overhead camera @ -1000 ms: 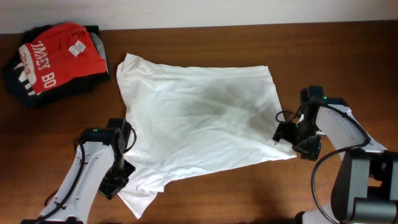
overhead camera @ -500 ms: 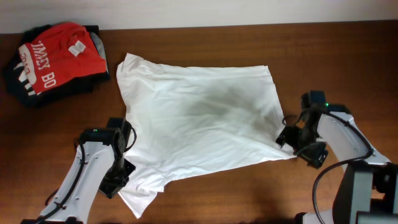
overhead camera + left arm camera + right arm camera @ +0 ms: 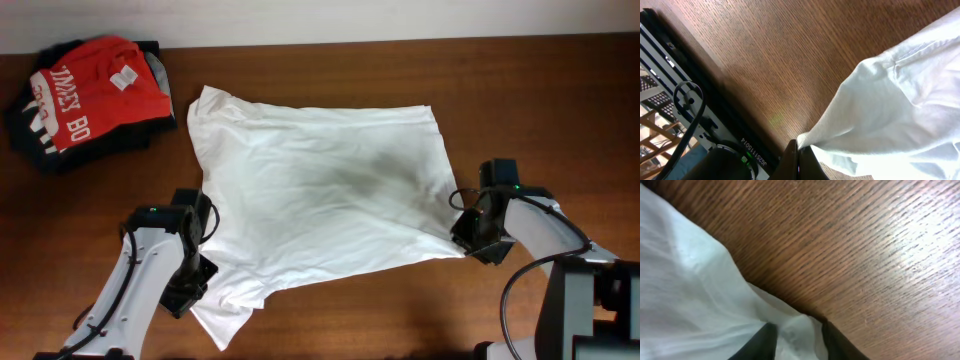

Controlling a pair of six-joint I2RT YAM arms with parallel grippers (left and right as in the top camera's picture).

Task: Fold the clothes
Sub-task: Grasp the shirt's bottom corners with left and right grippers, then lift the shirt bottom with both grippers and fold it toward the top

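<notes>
The clothes (image 3: 320, 200), a thin white T-shirt, lie spread and wrinkled across the middle of the table, with a faint dark patch showing through the centre. My left gripper (image 3: 192, 283) is shut on the shirt's lower left edge; the left wrist view shows its jaws (image 3: 798, 156) pressed together on a pinch of white cloth (image 3: 890, 110). My right gripper (image 3: 466, 236) is at the shirt's lower right corner. In the right wrist view its fingers (image 3: 799, 341) stand a little apart, and the corner of the cloth (image 3: 690, 290) is bunched between them, touching both.
A red shirt with white lettering (image 3: 90, 90) lies on dark folded garments (image 3: 40, 148) at the back left corner. Bare wooden table (image 3: 380, 310) runs along the front and right of the white shirt.
My right gripper has come down onto the shirt's lower right corner and its jaws have narrowed around the cloth. The left arm has stayed where it was.
</notes>
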